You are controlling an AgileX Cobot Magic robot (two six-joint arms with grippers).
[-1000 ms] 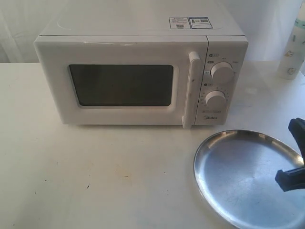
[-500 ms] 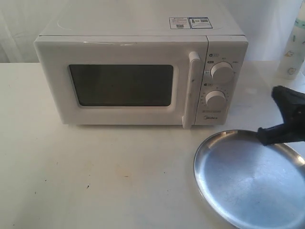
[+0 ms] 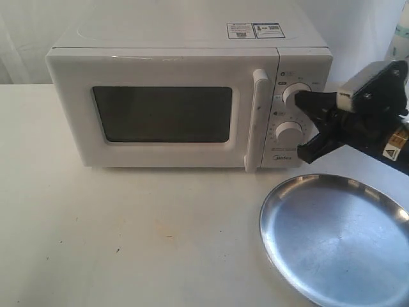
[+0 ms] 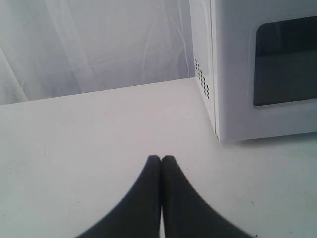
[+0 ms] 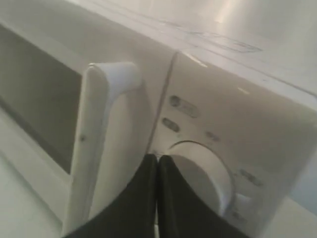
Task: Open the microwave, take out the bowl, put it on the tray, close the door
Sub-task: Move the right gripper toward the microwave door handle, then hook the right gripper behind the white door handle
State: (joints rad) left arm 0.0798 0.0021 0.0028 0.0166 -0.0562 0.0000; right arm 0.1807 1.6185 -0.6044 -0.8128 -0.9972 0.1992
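The white microwave [image 3: 166, 38] stands at the back of the table with its door [image 3: 160, 115] closed; nothing shows through the dark window, so the bowl is hidden. The silver tray [image 3: 332, 236] lies empty at the front right. My right gripper [image 3: 303, 99] hovers in front of the control panel, just above the tray's far rim. In the right wrist view the right gripper [image 5: 157, 158] is shut and empty, its tips between the handle [image 5: 106, 139] and the upper dial [image 5: 203, 173]. My left gripper [image 4: 161, 158] is shut over bare table beside the microwave's side wall [image 4: 200, 74].
A white bottle [image 3: 401, 35] stands at the back right, partly behind my right arm. A pale curtain hangs behind the table. The lower dial [image 3: 287, 133] sits under the right gripper's upper finger.
My right gripper has moved from above the tray's right edge toward the back and left to the microwave's dials. The door, tray and left gripper have not moved.
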